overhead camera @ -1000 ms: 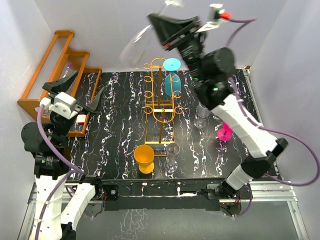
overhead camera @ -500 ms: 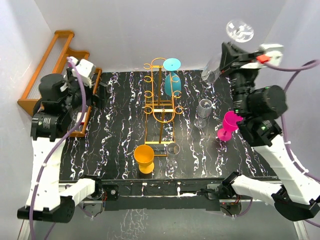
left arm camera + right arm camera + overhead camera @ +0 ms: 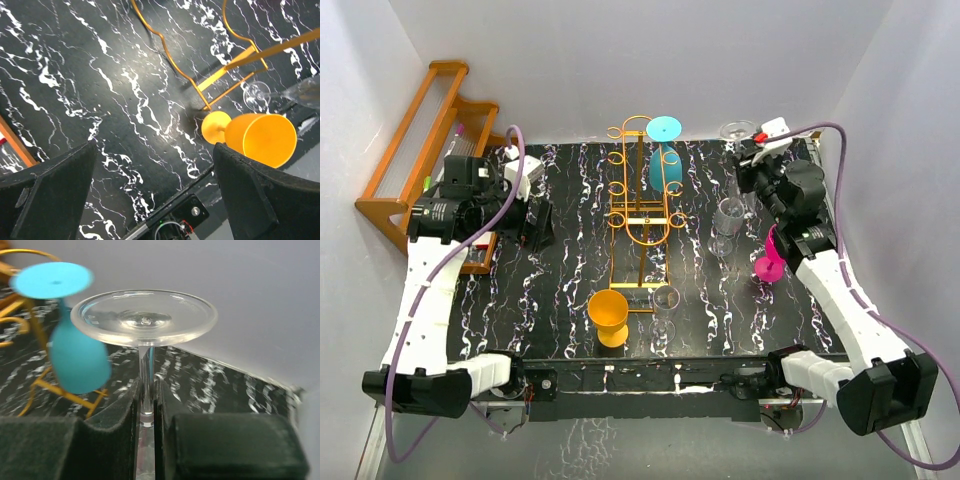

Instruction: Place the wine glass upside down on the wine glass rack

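Note:
My right gripper (image 3: 752, 163) hovers at the back right of the table, shut on the stem of a clear wine glass (image 3: 145, 317). The glass is held upside down, its round foot (image 3: 738, 130) on top and its bowl hidden below the fingers (image 3: 107, 440). The golden wire wine glass rack (image 3: 640, 195) stands left of it at the table's middle back. A teal glass (image 3: 665, 160) hangs upside down on the rack. My left gripper (image 3: 535, 215) is open and empty above the left of the table, its fingers (image 3: 50, 195) spread wide.
An orange glass (image 3: 610, 315) and a clear glass (image 3: 665, 305) stand near the front by the rack's base (image 3: 220, 75). Another clear glass (image 3: 728, 222) and a pink glass (image 3: 772, 255) stand at the right. A brown wooden shelf (image 3: 430, 150) sits at the far left.
My right arm swung down from high above to the back right corner, carrying the clear glass. My left arm moved lower over the table and its jaws spread wider.

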`<state>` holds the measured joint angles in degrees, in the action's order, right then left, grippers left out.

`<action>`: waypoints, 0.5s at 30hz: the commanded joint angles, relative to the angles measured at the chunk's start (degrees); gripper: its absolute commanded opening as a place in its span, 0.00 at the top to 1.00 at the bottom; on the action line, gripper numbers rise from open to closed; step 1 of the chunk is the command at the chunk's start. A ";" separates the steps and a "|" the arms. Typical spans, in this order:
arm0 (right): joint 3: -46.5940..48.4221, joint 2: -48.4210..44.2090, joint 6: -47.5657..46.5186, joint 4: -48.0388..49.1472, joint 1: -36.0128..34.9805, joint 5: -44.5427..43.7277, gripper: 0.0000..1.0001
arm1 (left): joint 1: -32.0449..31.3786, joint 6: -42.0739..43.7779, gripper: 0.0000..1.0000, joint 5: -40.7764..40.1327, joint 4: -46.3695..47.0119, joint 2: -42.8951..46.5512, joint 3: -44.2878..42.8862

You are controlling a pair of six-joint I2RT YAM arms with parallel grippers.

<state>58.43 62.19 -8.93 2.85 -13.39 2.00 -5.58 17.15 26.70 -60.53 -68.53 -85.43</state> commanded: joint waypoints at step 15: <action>0.46 9.19 3.41 18.40 0.04 35.02 0.92 | 0.13 8.64 0.03 15.37 -15.90 -2.74 2.47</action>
<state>58.17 71.90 -7.35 12.16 -13.45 31.33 -5.58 25.39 38.44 -75.02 -74.11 -84.60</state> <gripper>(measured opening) 0.137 0.970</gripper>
